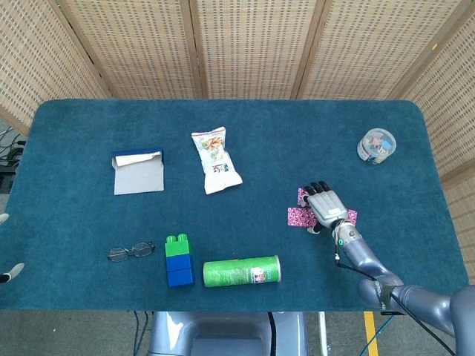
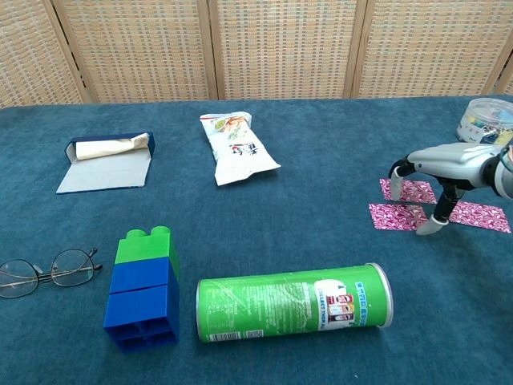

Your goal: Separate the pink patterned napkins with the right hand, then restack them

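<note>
Three pink patterned napkins lie flat and apart on the blue cloth at the right: a far one [image 2: 407,190] [image 1: 303,195], a near-left one [image 2: 395,216] [image 1: 299,216] and a right one [image 2: 479,216] [image 1: 350,216]. My right hand [image 2: 439,170] [image 1: 326,206] arches over them with its fingers spread. Its thumb tip [image 2: 425,227] comes down at the right edge of the near-left napkin, and another fingertip [image 2: 394,170] hangs above the far one. It grips nothing. Only the pale fingertips of my left hand [image 1: 7,245] show at the left edge, spread apart and empty.
A green chip can [image 2: 292,301] lies on its side at the front. Left of it stand stacked green and blue blocks [image 2: 143,289] and glasses [image 2: 44,268]. A snack bag [image 2: 237,149] and a blue box [image 2: 107,160] lie further back. A clear tub [image 2: 487,120] stands behind the right hand.
</note>
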`<state>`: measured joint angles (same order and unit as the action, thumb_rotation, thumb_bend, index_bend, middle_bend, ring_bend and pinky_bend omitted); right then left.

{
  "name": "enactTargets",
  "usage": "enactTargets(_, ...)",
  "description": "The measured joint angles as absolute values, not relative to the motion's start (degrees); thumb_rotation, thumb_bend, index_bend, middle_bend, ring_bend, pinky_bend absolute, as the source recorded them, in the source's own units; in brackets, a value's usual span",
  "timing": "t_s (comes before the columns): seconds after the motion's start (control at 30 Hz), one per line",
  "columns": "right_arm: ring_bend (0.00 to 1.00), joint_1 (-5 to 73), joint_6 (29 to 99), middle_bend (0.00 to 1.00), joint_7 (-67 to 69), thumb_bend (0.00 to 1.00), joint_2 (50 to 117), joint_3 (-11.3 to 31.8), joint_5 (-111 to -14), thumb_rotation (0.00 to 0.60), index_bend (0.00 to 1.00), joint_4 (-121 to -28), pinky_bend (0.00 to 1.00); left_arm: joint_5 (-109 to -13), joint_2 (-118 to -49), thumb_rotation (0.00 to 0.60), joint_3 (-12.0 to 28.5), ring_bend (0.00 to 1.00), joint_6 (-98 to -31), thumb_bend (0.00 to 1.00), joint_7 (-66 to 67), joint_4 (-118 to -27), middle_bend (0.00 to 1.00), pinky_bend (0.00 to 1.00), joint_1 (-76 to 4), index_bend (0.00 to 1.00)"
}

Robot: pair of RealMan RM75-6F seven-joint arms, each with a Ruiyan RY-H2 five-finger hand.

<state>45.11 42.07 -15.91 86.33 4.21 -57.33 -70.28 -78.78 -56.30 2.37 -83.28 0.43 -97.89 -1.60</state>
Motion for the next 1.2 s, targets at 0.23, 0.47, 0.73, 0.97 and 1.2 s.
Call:
enactTargets(0.23,0.0,44.61,42.55,0.15,-15.65,0.2,86.68,4.22,-58.34,0.6,0.35,-70.33,0.02,-78.9,-56.28,0.6,2.37,0.0,-83.25,0.05,0.41,-97.89,0.0,0.0,-1.62,0.12)
enactTargets(0.47,0.0,44.31,42.35,0.15,-15.29,0.21,87.4,4.4,-58.9,0.6,0.35,-68.74,0.02,-78.77,-56.25,0.6,2.39,0.0,-83.34,0.05,0.43,-97.86,0.0,0.0,-1.49,0.12)
enactTargets(0.73,0.0,43.74,42.11,0.15,-14.53,0.21,87.83,4.64,-59.64,0.6,0.35,-67.7,0.02,-78.78,-56.27,0.6,2.43,0.0,-83.26,0.05,0.47,-97.85,0.0,0.0,-1.53,0.12)
enactTargets(0.97,0.0,43.08,42.25,0.15,-14.14,0.21,87.6,4.67,-60.21,0.6,0.36,-67.66,0.02,-78.84,-56.35,0.6,2.43,0.0,-83.2,0.05,0.5,-97.86,0.0,0.0,-1.57,0.12)
enactTargets(1.2,0.0,42.97,42.07,0.15,-14.03,0.21,87.66,5.01,-60.47,0.6,0.36,-67.61,0.02,-78.87,-56.4,0.6,2.38,0.0,-83.21,0.05,0.48,-97.79,0.0,0.0,-1.52,0.12)
